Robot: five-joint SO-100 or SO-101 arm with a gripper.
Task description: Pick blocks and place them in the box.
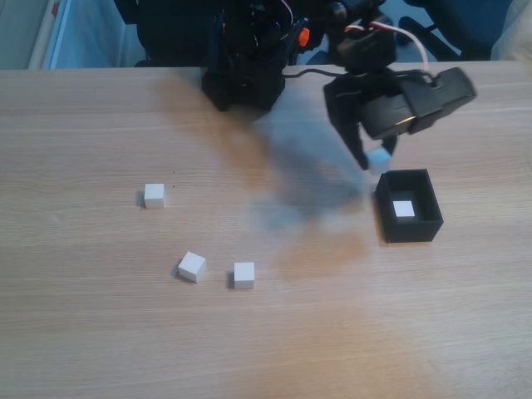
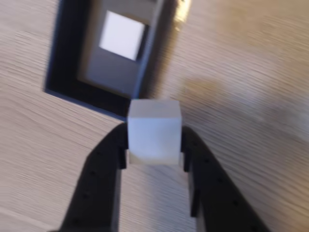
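While fingers (image 2: pixel 153 145) clamp one block (image 2: pixel 154 130), three blocks (image 1: pixel 154 195) loose

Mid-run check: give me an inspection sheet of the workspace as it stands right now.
Surface: light wood-grain table, bare apart from the job's things.
Job's things: black box with one white block inside; three loose blocks on the table; held block.
Clutter: nothing seen.
Tool: tool shut on the held block, beside the box's edge in the wrist view, not yet over the opening.
Cables: white and red wires on the arm.
Surroundings: arm base at the far table edge; dark shapes behind, unclear.
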